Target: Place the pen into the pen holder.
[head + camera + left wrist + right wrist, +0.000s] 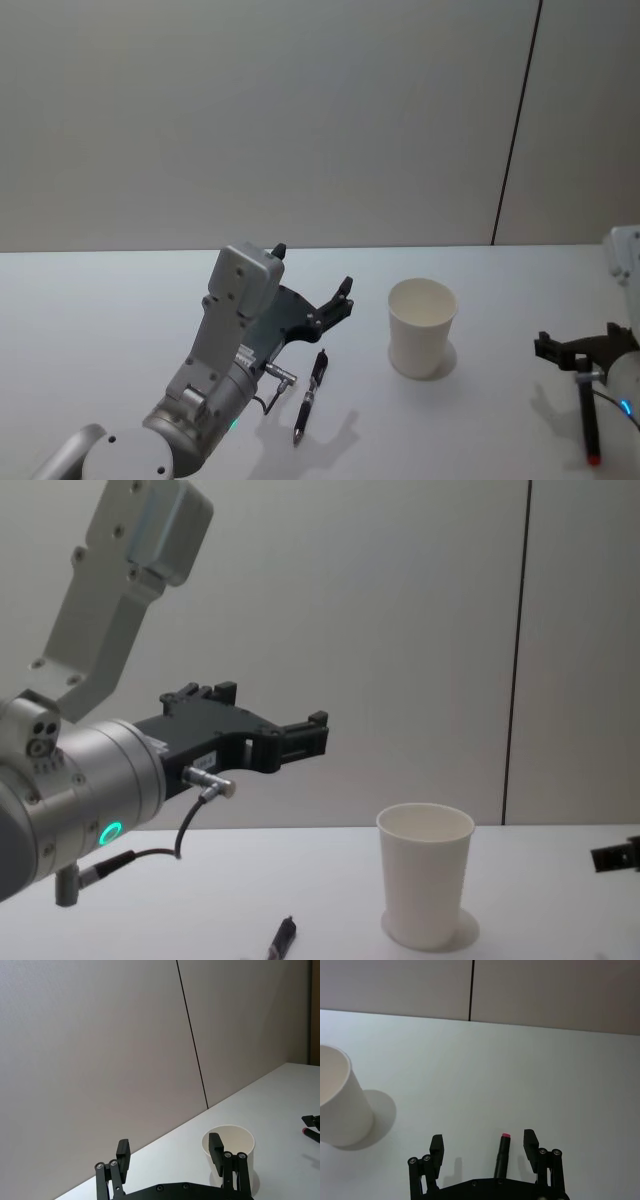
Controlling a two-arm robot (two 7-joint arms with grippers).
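- The pen (309, 396) lies flat on the bench (120, 320), just left of the cup (422, 328) and a little nearer the robot
- A second, red-tipped pen (502, 1156) lies well apart on the cup's right
- The cup stands upright with its mouth open, and nothing shows inside it
- The left claw (313, 267) hangs above the pen, well off the bench and aimed past it toward the cup; its jaws are spread wide with nothing between them
- The right claw (483, 1137) sits at the red-tipped pen, jaws wide open to either side of the barrel and not gripping it
- The step in hand looks like the grasp, and the right claw seems the better placed for it
- To do it well, close squarely across the barrel near its middle so the pen does not swing in the grip
- The left claw would first have to tip down and set its jaws across its own pen
- Next, lift clear of the rim, turn the pen upright and lower it into the middle of the mouth
- Let go only once the lower end is inside
- A paper cup is probably light, so a knock on the rim could tip it
- No brand, label or writing can be read on the cup, pens or arms; the marks seen are a green ring light (110, 832) and a small pale label on the left arm and a blue light on the right
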